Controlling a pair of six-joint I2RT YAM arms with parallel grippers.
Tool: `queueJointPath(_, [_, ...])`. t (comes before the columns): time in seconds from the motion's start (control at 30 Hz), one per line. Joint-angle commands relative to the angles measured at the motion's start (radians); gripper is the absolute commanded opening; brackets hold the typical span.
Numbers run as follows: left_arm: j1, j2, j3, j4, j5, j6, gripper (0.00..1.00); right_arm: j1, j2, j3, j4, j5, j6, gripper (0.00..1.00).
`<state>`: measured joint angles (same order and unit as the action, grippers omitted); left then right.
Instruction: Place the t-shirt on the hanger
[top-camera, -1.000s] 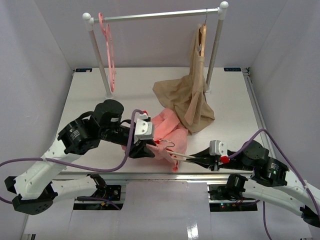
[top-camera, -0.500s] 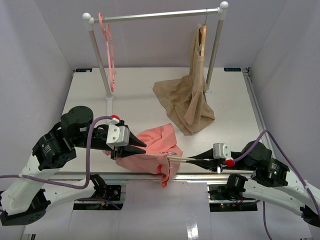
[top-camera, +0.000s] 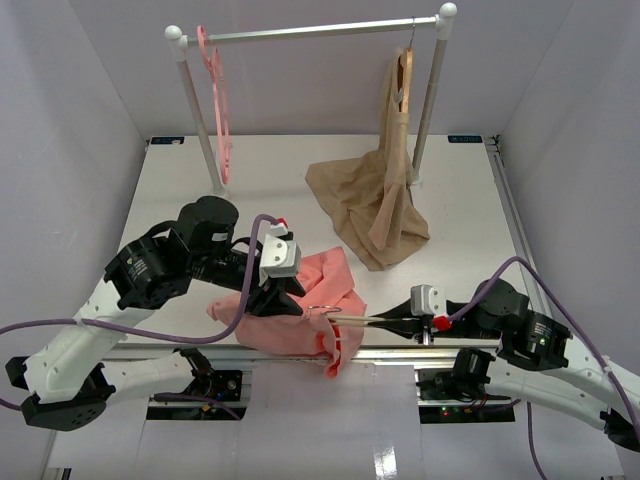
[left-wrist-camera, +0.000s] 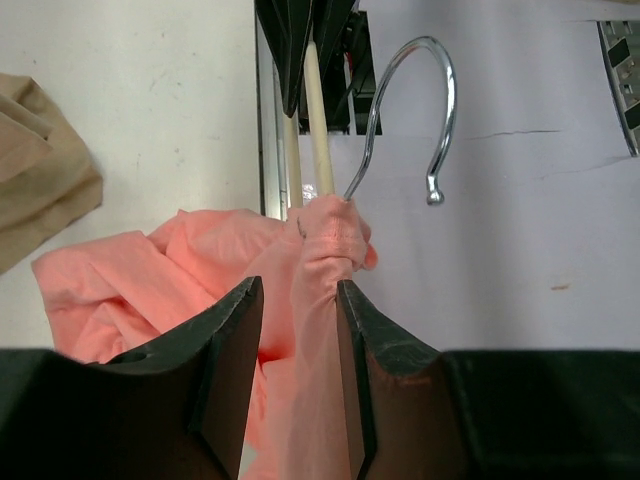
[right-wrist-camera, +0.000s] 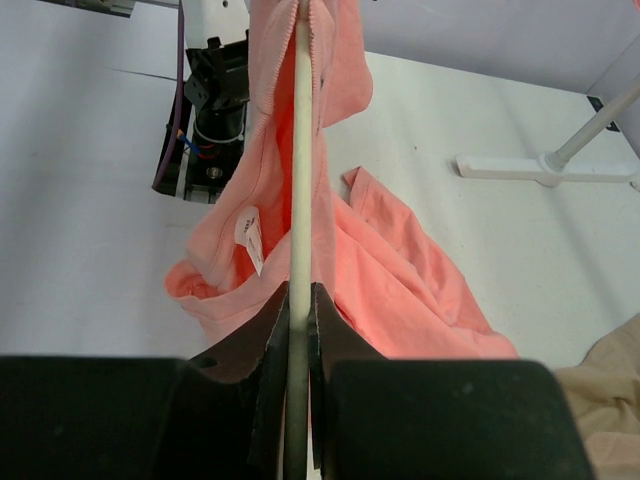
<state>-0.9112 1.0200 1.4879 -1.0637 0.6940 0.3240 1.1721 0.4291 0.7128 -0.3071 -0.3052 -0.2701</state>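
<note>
here, at the near edge of the table (top-camera: 300, 180), the right gripper (right-wrist-camera: 297, 290) pinches the cream hanger (right-wrist-camera: 300, 150) by its thin arm, whose far end runs into the bunched t-shirt (top-camera: 318, 285). the left gripper (left-wrist-camera: 300, 300) is part open around a fold of that pink cloth, just below the silver hook (left-wrist-camera: 433, 195).

Beige garment (top-camera: 375, 205), pink hanger (top-camera: 218, 100), rail (top-camera: 300, 33)

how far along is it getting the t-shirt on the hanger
Done: the right gripper clamps the hanger, whose top is threaded into the t-shirt, with the hook poking out. In hand: the left gripper is part open around the fabric bunched below the hook. Left: spread the t-shirt over both hanger shoulders; it is crumpled, not draped.
</note>
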Motion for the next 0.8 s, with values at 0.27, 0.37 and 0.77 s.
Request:
queueJointPath(0.27, [0.002,0.017,0.004,-0.091,0.008,-0.046,0.48,0.006,0.021,0.079,0.134,0.105,0.000,0.08])
queueJointPath(0.37, [0.002,0.031,0.005,-0.096,0.004,-0.050,0.49,0.004,0.032,0.082,0.135,0.120,0.003,0.08])
queueJointPath(0.77, [0.002,0.064,-0.070,-0.082,-0.081,-0.008,0.00,0.004,0.017,0.086,0.140,0.066,0.000,0.08])
